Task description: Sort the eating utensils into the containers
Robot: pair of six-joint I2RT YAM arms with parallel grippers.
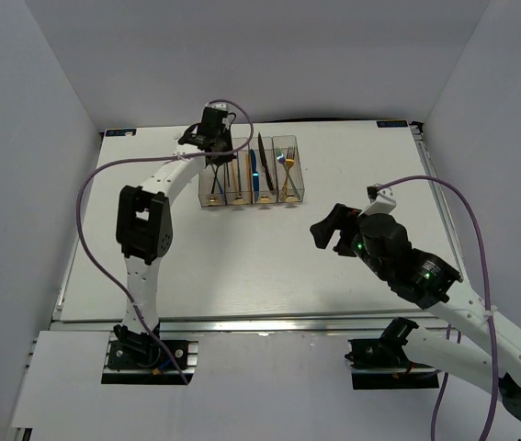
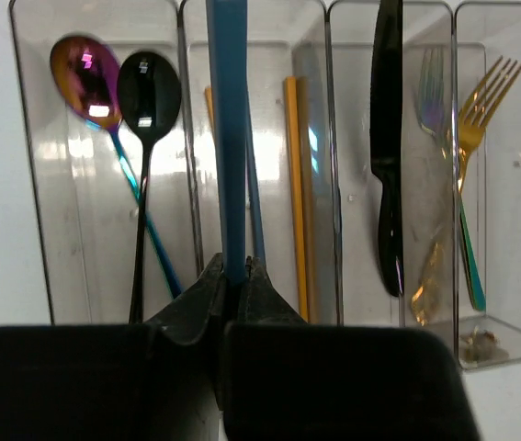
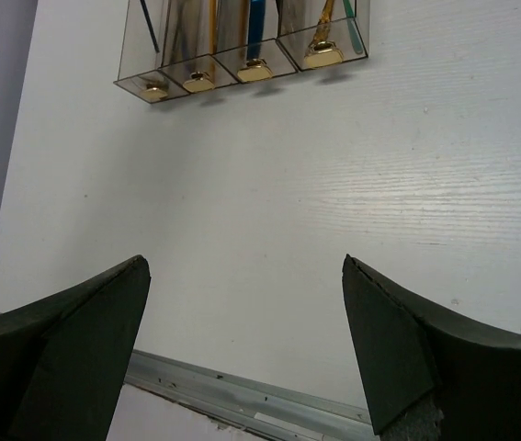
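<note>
The row of four clear containers [image 1: 242, 202] stands at the far middle of the table. My left gripper [image 1: 212, 140] hovers over its left end, shut [image 2: 234, 266] on a slim blue utensil [image 2: 228, 138] that hangs over the wall between the first two bins. The first bin holds an iridescent spoon [image 2: 85, 73] and a black spoon [image 2: 148, 87]. The second holds gold chopsticks [image 2: 294, 184]. The third holds a black knife [image 2: 387, 138]. The fourth holds an iridescent fork [image 2: 432, 83] and a gold fork [image 2: 481, 92]. My right gripper [image 1: 327, 230] is open and empty [image 3: 244, 262] above bare table, near of the containers [image 3: 232, 69].
White walls enclose the table on the left, back and right. A metal rail [image 3: 242, 400] runs along the table's near edge. A purple cable [image 1: 95, 175] loops beside the left arm, and another trails along the right arm.
</note>
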